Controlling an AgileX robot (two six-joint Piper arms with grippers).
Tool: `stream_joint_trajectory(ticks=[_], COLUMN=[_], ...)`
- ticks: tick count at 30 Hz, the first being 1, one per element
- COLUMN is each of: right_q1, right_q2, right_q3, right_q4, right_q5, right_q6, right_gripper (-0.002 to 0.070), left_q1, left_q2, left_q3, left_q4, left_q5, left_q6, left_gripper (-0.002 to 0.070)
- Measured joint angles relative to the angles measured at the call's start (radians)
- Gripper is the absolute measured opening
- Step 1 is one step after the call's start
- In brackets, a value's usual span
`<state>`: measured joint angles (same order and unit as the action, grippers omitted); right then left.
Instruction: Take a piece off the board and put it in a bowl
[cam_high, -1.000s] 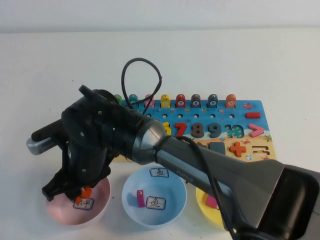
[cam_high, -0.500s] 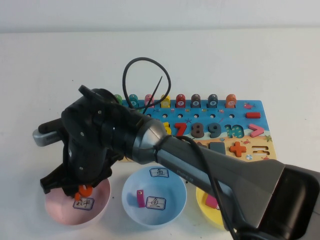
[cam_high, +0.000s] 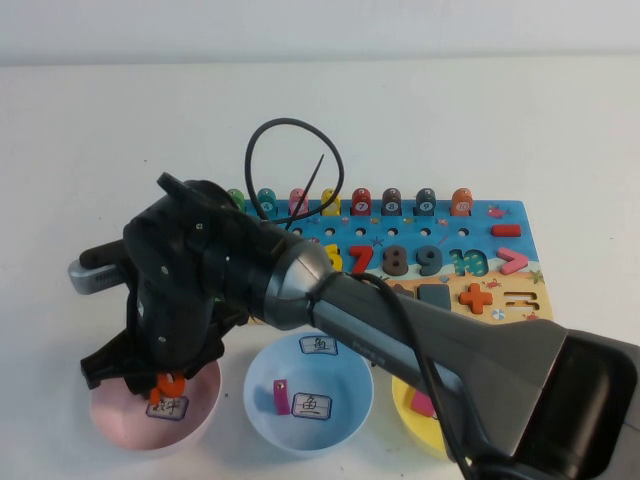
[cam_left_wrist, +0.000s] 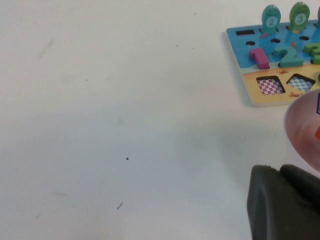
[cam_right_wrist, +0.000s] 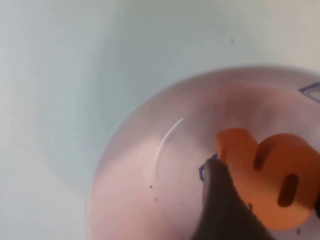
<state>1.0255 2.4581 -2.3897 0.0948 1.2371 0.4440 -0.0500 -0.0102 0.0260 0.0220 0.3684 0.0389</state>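
Observation:
The number board (cam_high: 521, 212) lies at the middle right of the table; its corner also shows in the left wrist view (cam_left_wrist: 248, 83). My right gripper (cam_high: 163, 384) reaches across to the pink bowl (cam_high: 118, 420) at the front left. It is part open around an orange number piece (cam_high: 170, 383) low inside the bowl. In the right wrist view the orange piece (cam_right_wrist: 272, 177) sits between the dark fingers (cam_right_wrist: 220, 200) over the pink bowl (cam_right_wrist: 145, 150). My left gripper (cam_high: 88, 275) is held above the table, outside the high view.
A blue bowl (cam_high: 350, 385) holding a pink piece (cam_high: 281, 396) stands at the front centre. A yellow bowl (cam_high: 412, 418) is half hidden under the right arm. A black cable (cam_high: 285, 150) loops above the board. Bare white table spreads left and behind.
My right gripper has stayed at the same height in the pink bowl with the orange piece. The cable loop has shifted. The left gripper has barely moved.

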Motion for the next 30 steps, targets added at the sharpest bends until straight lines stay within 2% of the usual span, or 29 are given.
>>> stream_joint_trajectory(ticks=[13, 30], right_q1=[0.000, 0.000], right_q2=[0.014, 0.014], right_q3=[0.000, 0.000], right_q4=[-0.012, -0.026], right_q5=[0.000, 0.000], right_q6=[0.000, 0.000], right_gripper=[0.0326, 0.0403], left_q1=[0.000, 0.000], left_q2=[0.000, 0.000], left_q3=[0.000, 0.000], left_q4=[0.000, 0.000], left_q5=[0.000, 0.000], left_q6=[0.000, 0.000], left_gripper=[-0.0001, -0.0001])
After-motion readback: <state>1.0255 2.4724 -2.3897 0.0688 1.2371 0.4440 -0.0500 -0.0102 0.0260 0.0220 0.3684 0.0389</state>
